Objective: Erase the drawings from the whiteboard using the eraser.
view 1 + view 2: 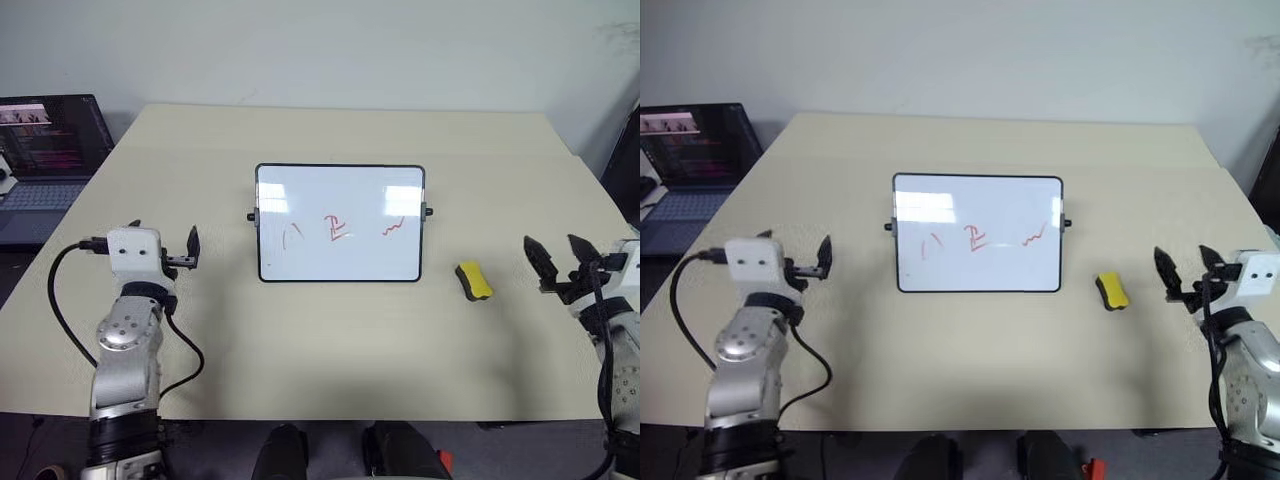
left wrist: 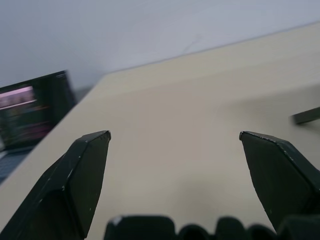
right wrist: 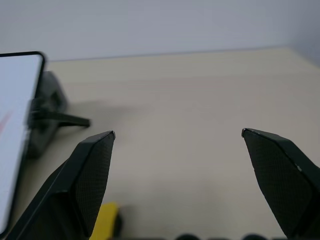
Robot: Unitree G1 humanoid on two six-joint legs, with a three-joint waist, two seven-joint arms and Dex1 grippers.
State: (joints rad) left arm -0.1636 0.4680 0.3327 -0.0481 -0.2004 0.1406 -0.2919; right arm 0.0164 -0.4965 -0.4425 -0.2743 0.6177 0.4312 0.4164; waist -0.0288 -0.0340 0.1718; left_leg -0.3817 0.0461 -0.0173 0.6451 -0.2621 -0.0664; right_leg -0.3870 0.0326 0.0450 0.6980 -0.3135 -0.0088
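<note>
The whiteboard (image 1: 340,190) stands propped at the middle of the table, its face tilted toward me. Three red drawings (image 1: 338,228) run in a row across its lower half. The yellow eraser (image 1: 474,281) lies on the table just right of the board's lower right corner, and its end peeks in at my right wrist view (image 3: 107,217). My right gripper (image 1: 553,245) hovers open to the right of the eraser, apart from it, holding nothing. To the left of the board, clear of it, my left gripper (image 1: 165,236) is open and empty.
An open laptop (image 1: 50,150) sits off the table's far left corner. The beige table (image 1: 350,350) has bare room in front of the board and on both sides. A black support stand (image 3: 47,115) props the board from behind.
</note>
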